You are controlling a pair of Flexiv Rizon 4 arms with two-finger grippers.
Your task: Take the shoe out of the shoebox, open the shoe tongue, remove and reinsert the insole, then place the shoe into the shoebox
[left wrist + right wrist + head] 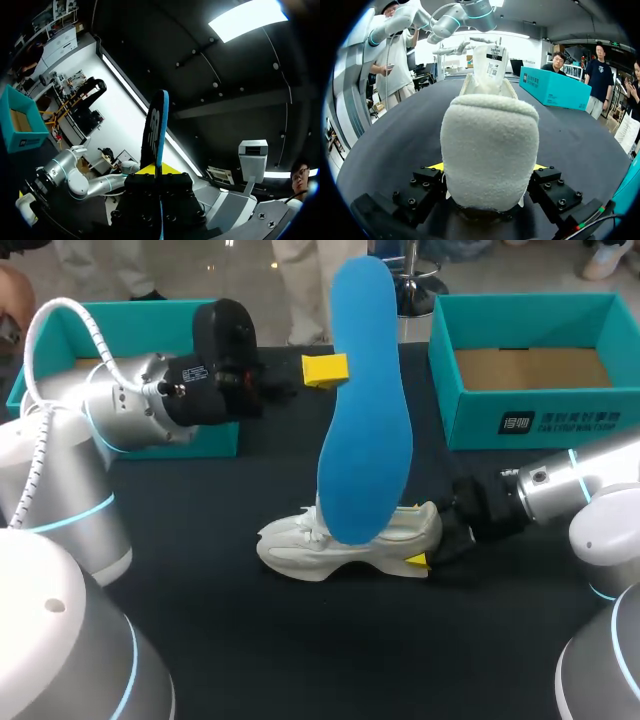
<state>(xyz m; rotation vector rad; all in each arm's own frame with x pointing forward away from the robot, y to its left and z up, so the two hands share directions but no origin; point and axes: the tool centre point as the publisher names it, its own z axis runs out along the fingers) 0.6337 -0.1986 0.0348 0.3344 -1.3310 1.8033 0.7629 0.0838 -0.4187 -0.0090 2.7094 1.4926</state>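
right gripper (488,167) clamps shoe (490,130) heel | left gripper (157,175) pinches insole (365,410) aloft | black table (200,540)

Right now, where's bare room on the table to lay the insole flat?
The black tabletop is bare between the white sneaker and the near edge, and between the sneaker and the open teal shoebox. It's crowded at the heel, gripped by the right claw, and above the sneaker, where the left claw holds the flat blue insole.
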